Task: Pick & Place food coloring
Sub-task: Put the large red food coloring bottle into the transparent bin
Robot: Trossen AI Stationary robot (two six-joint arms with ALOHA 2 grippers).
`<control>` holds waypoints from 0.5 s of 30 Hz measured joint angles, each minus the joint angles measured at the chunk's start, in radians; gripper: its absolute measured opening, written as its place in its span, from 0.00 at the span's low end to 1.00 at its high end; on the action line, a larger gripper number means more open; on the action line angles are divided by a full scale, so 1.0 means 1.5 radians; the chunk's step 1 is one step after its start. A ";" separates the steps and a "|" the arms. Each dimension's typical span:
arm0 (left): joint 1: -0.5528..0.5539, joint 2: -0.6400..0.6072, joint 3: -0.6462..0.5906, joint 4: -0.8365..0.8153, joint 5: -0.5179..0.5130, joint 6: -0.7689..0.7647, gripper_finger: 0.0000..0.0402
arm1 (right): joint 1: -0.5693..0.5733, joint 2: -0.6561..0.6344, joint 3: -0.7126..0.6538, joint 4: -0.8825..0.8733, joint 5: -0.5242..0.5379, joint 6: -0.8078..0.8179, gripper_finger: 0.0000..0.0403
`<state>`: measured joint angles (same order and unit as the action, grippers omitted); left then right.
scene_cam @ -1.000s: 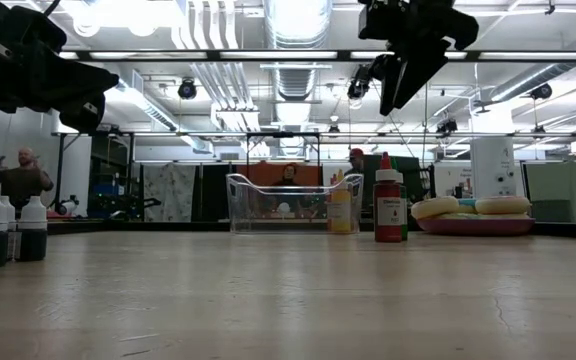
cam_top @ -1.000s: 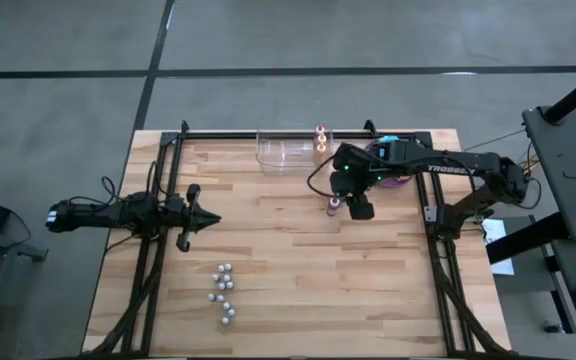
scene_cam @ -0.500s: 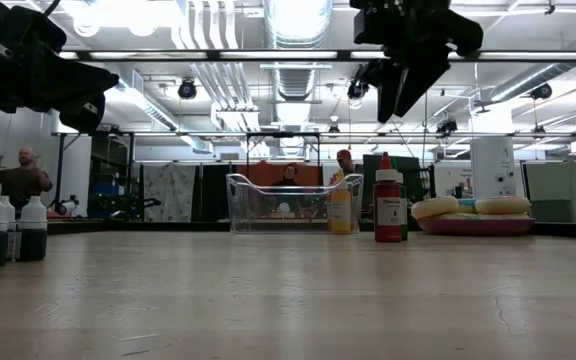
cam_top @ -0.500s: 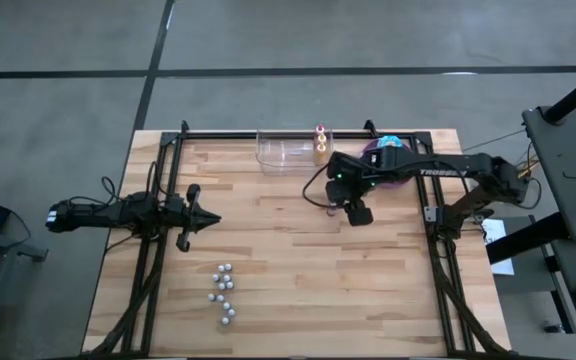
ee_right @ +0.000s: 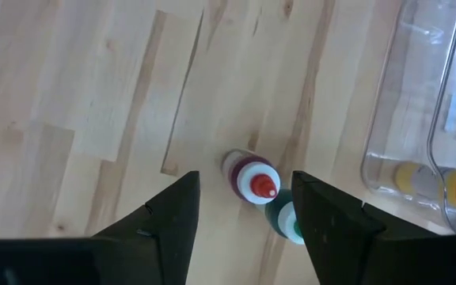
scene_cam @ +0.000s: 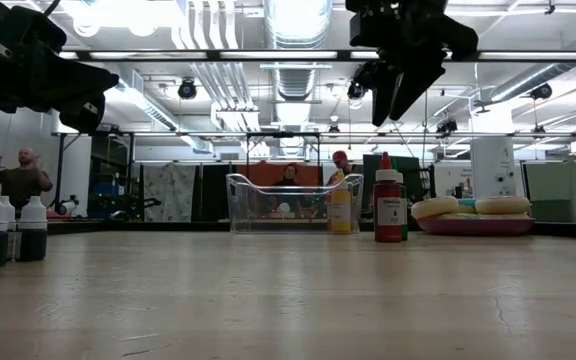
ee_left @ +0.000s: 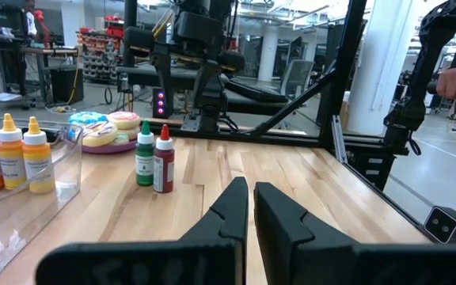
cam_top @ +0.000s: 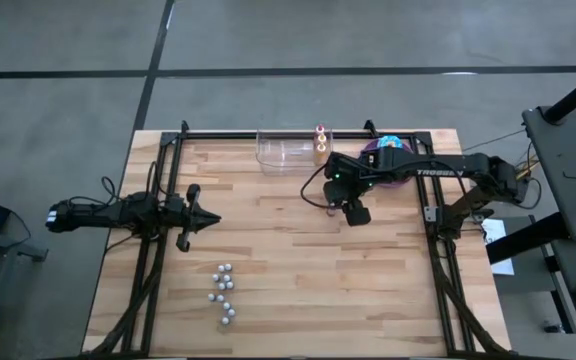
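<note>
A wooden worktop [cam_top: 268,250] seen from above. Near the front edge lies a cluster of small white-topped bottles [cam_top: 223,295]. At the left edge the left claw [ee_left: 248,207] waits, pinched shut. Toward the back right, the right claw [ee_right: 244,207] hovers with its fingers partly open above two upright food coloring bottles [ee_right: 252,178], red-capped and green-capped, touching each other. Just beyond, at the back edge, a clear bin [cam_top: 286,150] holds more bottles, beside a plate of doughnuts [scene_cam: 473,212].
</note>
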<state>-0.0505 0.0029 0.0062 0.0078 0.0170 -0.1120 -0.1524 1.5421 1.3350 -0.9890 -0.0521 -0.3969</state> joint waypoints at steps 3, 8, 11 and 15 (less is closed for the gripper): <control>0.000 0.000 0.000 0.000 0.000 0.000 0.00 | -0.001 0.000 0.000 0.001 0.000 0.001 0.50; 0.000 0.000 0.000 0.000 0.000 0.000 0.00 | -0.002 -0.003 0.010 0.001 0.000 0.003 0.56; 0.000 0.000 0.000 0.000 0.000 0.000 0.00 | -0.002 -0.001 0.009 -0.001 0.000 -0.002 0.60; 0.000 0.000 0.000 0.000 0.000 0.000 0.00 | -0.001 0.003 0.000 -0.002 0.001 -0.031 0.66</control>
<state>-0.0505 0.0027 0.0060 0.0078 0.0170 -0.1120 -0.1546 1.5465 1.3350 -0.9919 -0.0508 -0.4434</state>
